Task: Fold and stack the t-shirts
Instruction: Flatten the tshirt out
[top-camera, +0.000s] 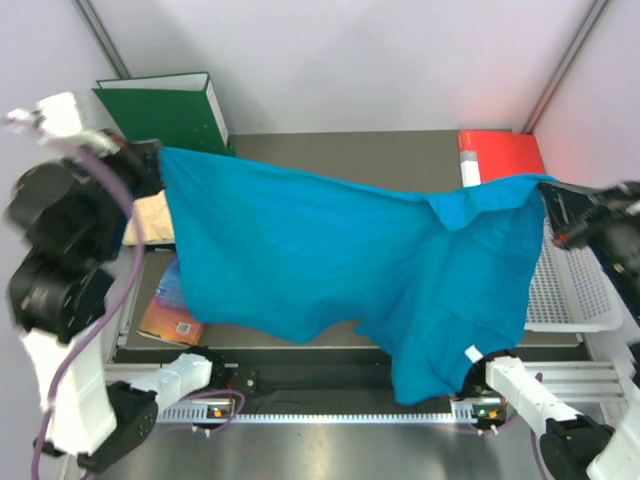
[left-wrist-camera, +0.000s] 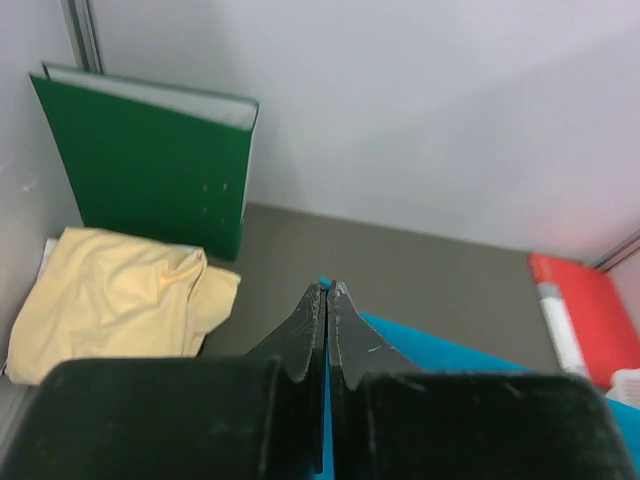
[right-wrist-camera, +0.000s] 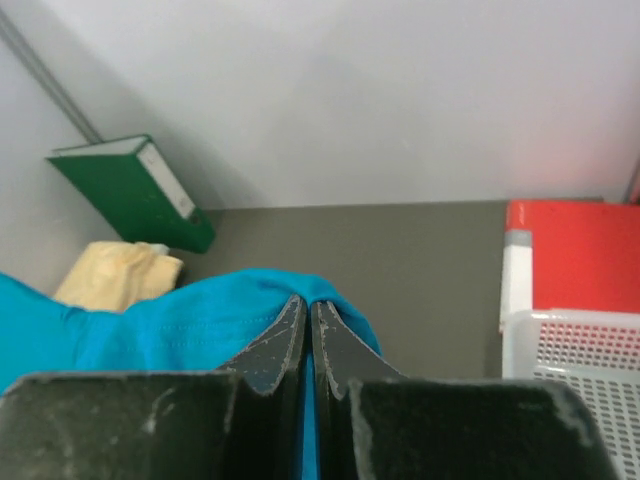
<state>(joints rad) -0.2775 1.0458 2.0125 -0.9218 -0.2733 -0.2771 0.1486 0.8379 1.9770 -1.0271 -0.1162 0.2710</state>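
While L claw (left-wrist-camera: 327, 292) & R claw (right-wrist-camera: 308, 303) pinch its edges, soft teal t-shirt (top-camera: 330, 260) hangs stretched, wrinkled.

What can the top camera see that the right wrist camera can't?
Only the top view shows the whole blue t-shirt hanging stretched out wide, its white label and a colourful booklet. Only the right wrist view shows its own fingers pinched shut on the blue cloth up close. Both show the green binder, red folder, white basket and yellow t-shirt.
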